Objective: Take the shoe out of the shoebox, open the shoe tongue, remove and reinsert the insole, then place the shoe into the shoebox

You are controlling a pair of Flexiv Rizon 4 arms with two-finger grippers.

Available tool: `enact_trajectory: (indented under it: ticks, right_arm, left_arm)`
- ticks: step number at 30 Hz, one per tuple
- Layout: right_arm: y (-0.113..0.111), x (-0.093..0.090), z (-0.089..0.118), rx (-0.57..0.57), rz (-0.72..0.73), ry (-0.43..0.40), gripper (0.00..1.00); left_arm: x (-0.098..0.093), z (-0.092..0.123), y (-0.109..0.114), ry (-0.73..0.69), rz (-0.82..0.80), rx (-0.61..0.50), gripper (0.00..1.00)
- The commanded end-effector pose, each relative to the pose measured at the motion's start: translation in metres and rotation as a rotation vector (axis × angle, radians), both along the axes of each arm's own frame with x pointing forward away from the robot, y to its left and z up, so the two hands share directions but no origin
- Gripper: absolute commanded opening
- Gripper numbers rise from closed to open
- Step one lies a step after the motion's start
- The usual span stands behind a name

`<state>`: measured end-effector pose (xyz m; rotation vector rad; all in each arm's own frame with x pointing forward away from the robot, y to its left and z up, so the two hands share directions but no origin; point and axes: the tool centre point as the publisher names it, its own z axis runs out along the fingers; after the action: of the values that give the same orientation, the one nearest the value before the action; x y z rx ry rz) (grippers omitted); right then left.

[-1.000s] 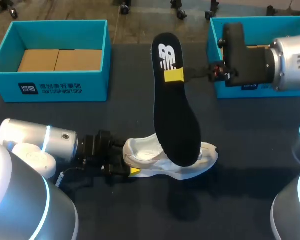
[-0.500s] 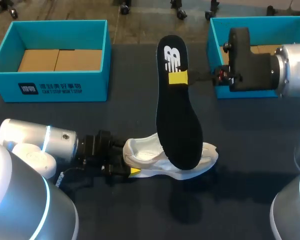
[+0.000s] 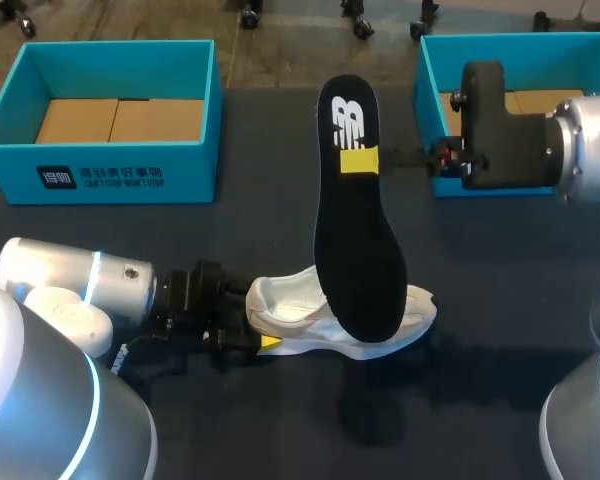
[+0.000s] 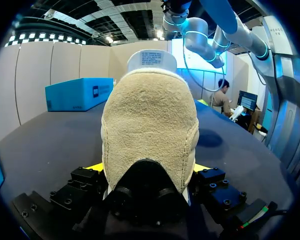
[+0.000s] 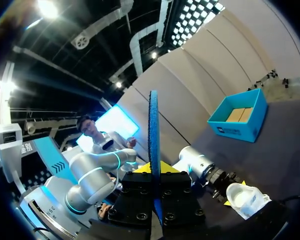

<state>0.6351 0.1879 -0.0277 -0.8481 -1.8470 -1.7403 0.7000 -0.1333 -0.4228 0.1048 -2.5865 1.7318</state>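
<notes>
Two teal boxes stand at the far side of the table (image 3: 250,230), the left box (image 3: 110,175) and the right box (image 3: 427,120); the shoe (image 3: 290,305) sits outside both, on the table near the front middle; the left gripper (image 4: 149,168) clamps its heel from both sides; the right gripper (image 5: 154,171) pinches the insole (image 3: 358,240) near its heel end, its toe hanging over the shoe; whether they touch, I cannot tell.
</notes>
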Motion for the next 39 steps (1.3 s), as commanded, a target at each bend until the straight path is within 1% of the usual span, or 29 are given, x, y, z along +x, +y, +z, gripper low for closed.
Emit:
enact_trajectory:
  ticks: [1,5,10,17,21,37,39]
  right_arm:
    - [0.002,-0.001,-0.001,0.001,-0.003,0.0,0.0]
    - [0.002,-0.001,-0.001,0.001,-0.003,0.0,0.0]
    - [0.002,-0.001,-0.001,0.001,-0.003,0.0,0.0]
    - [0.002,-0.001,-0.001,0.001,-0.003,0.0,0.0]
    - [0.002,-0.001,-0.001,0.001,-0.003,0.0,0.0]
    - [0.002,-0.001,-0.001,0.001,-0.003,0.0,0.0]
    - [0.002,-0.001,-0.001,0.001,-0.003,0.0,0.0]
  left_arm:
    - [-0.002,0.001,0.004,-0.002,0.005,0.005,1.0]
    - [-0.002,0.003,0.008,0.002,0.004,0.017,1.0]
    - [-0.002,0.006,0.013,-0.033,-0.003,0.074,1.0]
    - [0.004,0.022,0.023,-0.086,-0.024,0.189,1.0]
    - [0.007,0.026,0.028,-0.106,-0.037,0.253,1.0]
    - [0.008,0.027,0.029,-0.102,-0.038,0.26,1.0]
    - [0.007,0.029,0.03,-0.136,-0.041,0.311,1.0]
